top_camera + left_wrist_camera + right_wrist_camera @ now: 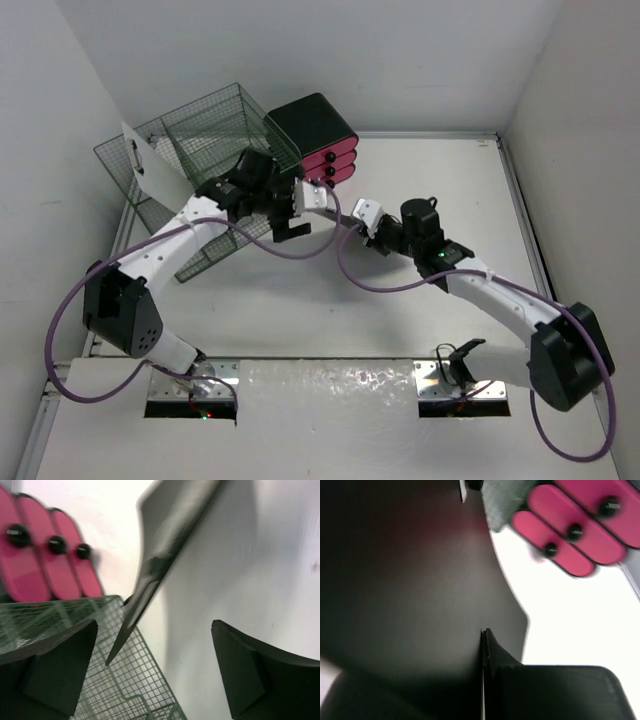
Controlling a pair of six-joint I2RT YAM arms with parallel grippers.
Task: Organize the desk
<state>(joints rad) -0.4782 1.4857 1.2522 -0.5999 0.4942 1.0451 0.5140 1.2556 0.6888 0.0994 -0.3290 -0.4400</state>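
Observation:
The white desk [430,180] holds a green wire-mesh rack [200,130] at the back left and a black box with pink drawers [318,128] next to it. My left gripper [290,228] is open and empty beside the rack's right edge [125,680], its jaws wide apart [155,626]. My right gripper [356,216] is shut on a thin flat sheet [420,595], which fills the left of the right wrist view. The sheet shows edge-on in the left wrist view [145,587], tilted over the rack's edge between the left fingers [55,670].
A white sheet [150,165] leans in the rack's left end. The pink drawers show in both wrist views [45,565] [575,535]. Purple cables [300,250] loop over the desk between the arms. Walls close in the desk on three sides.

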